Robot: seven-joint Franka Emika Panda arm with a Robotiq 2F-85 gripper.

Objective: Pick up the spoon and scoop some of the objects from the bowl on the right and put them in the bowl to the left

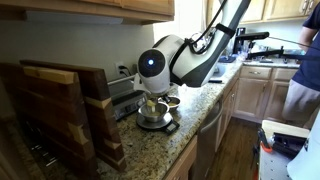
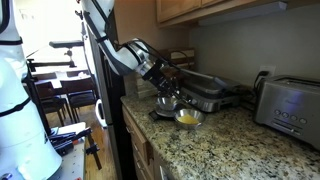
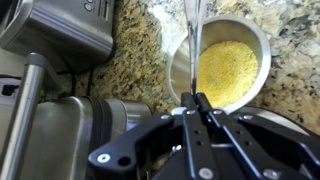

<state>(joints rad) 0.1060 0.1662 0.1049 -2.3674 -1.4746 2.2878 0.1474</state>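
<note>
In the wrist view my gripper [image 3: 199, 101] is shut on the thin metal handle of the spoon [image 3: 195, 50]. The handle runs straight up from the fingertips over a steel bowl [image 3: 255, 35] filled with yellow grains [image 3: 228, 68]. The spoon's scoop end is not clear. In an exterior view the gripper [image 2: 168, 92] hangs over two bowls: a steel bowl [image 2: 166, 103] under it and a bowl with yellow contents [image 2: 188, 118] nearer the counter's front. In an exterior view [image 1: 155, 100] the arm hides only part of the bowls.
A toaster [image 2: 288, 108] stands on the granite counter [image 2: 230, 150] and shows in the wrist view too [image 3: 60, 35]. A dark griddle [image 2: 210, 92] sits behind the bowls. Wooden boards [image 1: 60, 110] stand at the near end. A person [image 1: 305, 70] stands by the cabinets.
</note>
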